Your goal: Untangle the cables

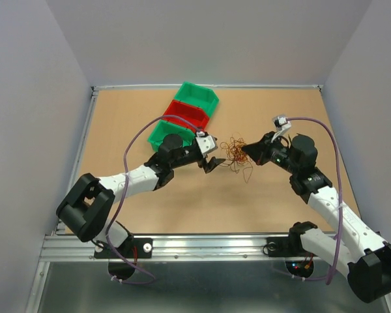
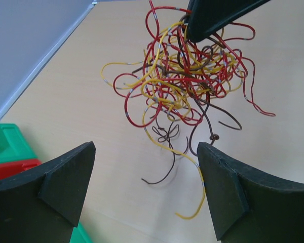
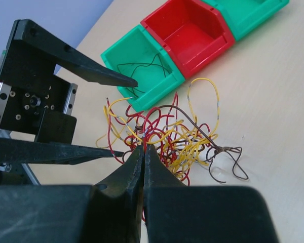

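Note:
The cables (image 1: 236, 154) are a small curly tangle of red, yellow and dark brown wires in the middle of the table. They also show in the left wrist view (image 2: 185, 76) and the right wrist view (image 3: 180, 139). My right gripper (image 3: 143, 148) is shut on a red wire at the tangle's right side and shows in the top view (image 1: 246, 149). My left gripper (image 1: 213, 163) is open and empty just left of the tangle; in its wrist view (image 2: 146, 174) loose yellow and brown strand ends lie between its fingers. A single dark wire (image 3: 142, 68) lies in the nearest green bin.
A row of three bins stands behind the left gripper: green (image 1: 197, 98), red (image 1: 186, 114) and green (image 1: 161, 132). In the right wrist view the red bin (image 3: 185, 33) is empty. The table's left wall (image 2: 25, 45) is near.

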You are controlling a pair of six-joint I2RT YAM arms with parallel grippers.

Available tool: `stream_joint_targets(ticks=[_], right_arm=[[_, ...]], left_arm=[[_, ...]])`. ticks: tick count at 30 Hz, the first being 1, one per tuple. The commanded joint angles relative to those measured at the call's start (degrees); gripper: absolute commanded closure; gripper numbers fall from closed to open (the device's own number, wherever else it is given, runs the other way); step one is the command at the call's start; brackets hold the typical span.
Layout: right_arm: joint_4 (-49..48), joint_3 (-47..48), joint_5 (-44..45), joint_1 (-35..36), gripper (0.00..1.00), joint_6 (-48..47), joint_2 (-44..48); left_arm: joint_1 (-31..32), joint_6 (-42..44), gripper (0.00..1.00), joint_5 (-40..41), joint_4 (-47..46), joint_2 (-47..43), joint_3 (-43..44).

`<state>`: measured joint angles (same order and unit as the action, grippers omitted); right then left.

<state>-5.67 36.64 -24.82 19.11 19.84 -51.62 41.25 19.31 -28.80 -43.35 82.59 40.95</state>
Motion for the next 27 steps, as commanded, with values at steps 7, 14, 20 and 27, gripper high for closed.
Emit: stream_joint_targets(ticks=[7,14,20,27], right_arm=[[-4.8,-1.4,-2.6,0.1,1.0,-1.0,1.2],[-4.0,-2.7,12.4,0.0,0.99,1.4,4.9],[0.2,-3.9,42.6,0.0,0.97,5.6,9.2],[3.9,-7.5,67.9,0.0,0.96,12.9,20.5]], left_arm=[[0.2,-3.3,0.67,-3.8,-0.8,3.4,5.7],[0.1,-5.3,1.0,8.5,-4.9,-0.4,2.7],[-1.3,-7.3,1.0,22.2,-10.2,-6.2,-1.8],[-8.7,-13.4,1.0,40.8,-10.6,-9.8,-1.7]])
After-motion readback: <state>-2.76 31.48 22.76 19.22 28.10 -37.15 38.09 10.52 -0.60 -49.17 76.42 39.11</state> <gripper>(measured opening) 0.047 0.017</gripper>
